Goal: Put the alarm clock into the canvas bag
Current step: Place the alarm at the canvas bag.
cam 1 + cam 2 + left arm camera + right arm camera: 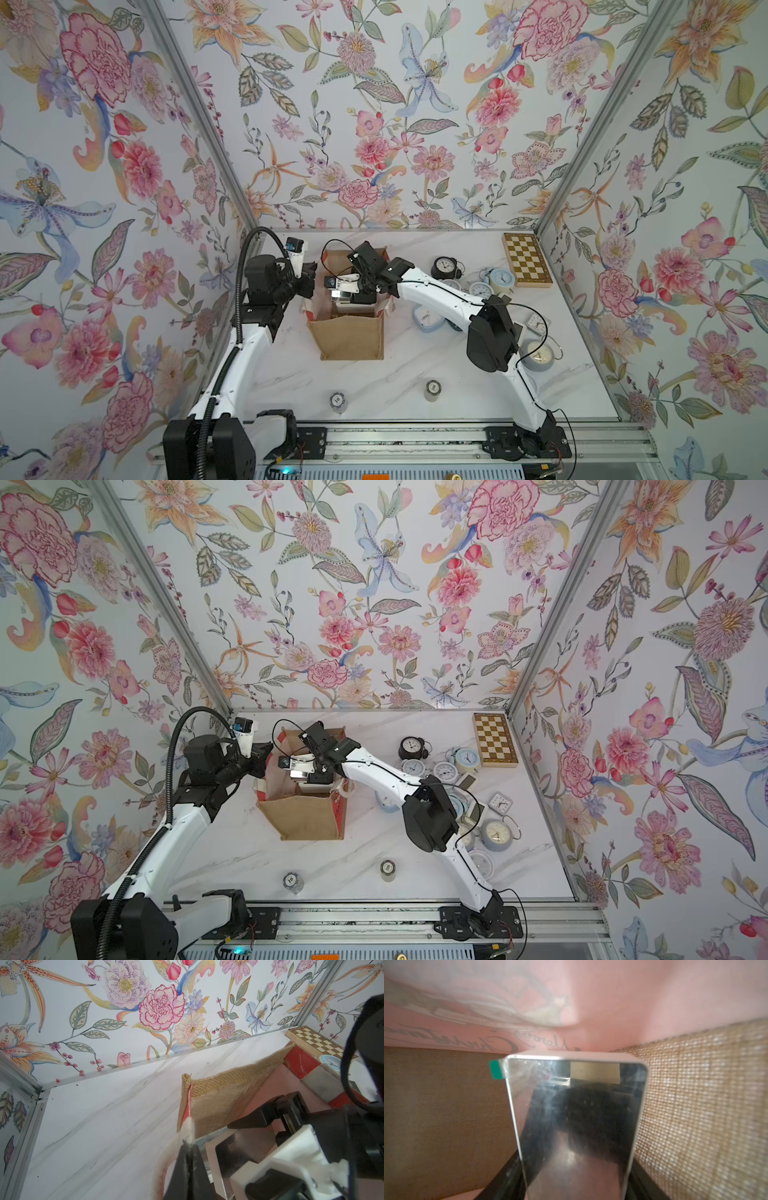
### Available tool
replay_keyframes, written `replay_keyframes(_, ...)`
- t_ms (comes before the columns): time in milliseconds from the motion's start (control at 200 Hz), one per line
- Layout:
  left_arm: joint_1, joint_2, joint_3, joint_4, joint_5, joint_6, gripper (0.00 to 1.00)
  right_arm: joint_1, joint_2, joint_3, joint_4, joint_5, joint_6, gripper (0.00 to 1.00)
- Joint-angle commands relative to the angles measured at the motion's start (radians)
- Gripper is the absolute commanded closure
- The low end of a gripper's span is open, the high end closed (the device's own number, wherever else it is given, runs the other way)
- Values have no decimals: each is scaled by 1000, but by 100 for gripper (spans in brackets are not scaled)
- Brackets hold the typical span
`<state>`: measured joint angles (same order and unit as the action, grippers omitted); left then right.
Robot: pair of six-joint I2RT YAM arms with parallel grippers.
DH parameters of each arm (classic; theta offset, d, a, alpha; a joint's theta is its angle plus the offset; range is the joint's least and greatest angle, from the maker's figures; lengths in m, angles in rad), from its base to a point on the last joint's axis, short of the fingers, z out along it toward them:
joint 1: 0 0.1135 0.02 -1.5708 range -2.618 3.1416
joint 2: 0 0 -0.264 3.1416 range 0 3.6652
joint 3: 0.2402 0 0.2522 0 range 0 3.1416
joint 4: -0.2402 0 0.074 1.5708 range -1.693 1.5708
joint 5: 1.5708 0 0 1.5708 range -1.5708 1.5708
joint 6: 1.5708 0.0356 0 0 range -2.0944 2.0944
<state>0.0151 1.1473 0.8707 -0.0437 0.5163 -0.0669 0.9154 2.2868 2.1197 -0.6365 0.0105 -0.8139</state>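
The canvas bag (348, 337) (307, 817) stands open on the marble table in both top views, tan burlap with a pink lining. My left gripper (309, 277) (188, 1145) is shut on its whitish strap handle (161, 1169) at the bag's left rim. My right gripper (353, 293) (575, 1177) reaches down inside the bag. It is shut on the alarm clock (577, 1118) (239, 1151), a rectangular one with a white frame and mirrored face, gripped by its two long sides. The clock's far end is close to the pink lining (612, 1012), between the burlap walls (695, 1105).
Several other alarm clocks lie on the right of the table, among them a black twin-bell one (445, 267) and a pale blue one (500, 279). A wooden chessboard box (527, 259) sits at the back right. Two small cylinders (337, 401) (433, 390) stand near the front edge.
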Motion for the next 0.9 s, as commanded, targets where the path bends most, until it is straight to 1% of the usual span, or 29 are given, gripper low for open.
replay_keyframes(0, 4, -24, -6, 16, 2, 9, 96, 9, 40, 42, -25, 46, 28, 60)
replay_keyframes(195, 4, -24, -6, 17, 2, 8, 96, 22, 97, 66, -23, 114, 43, 55)
replay_keyframes(305, 5, -26, -7, 17, 1, 7, 96, 23, 106, 71, -24, 129, 55, 45)
replay_keyframes(420, 6, -26, -7, 16, 1, 9, 96, 25, 99, 70, -24, 134, 59, 39)
replay_keyframes(540, 5, -26, -6, 16, -1, 9, 96, 30, 95, 71, -24, 152, 50, 30)
replay_keyframes(590, 5, -27, -6, 16, -1, 9, 96, 31, 93, 72, -23, 155, 48, 28)
replay_keyframes(700, 5, -26, -6, 16, 2, 9, 96, 37, 85, 75, -24, 157, 47, 26)
replay_keyframes(891, 4, -25, -5, 16, 2, 9, 96, 42, 58, 67, -24, 146, 48, 27)
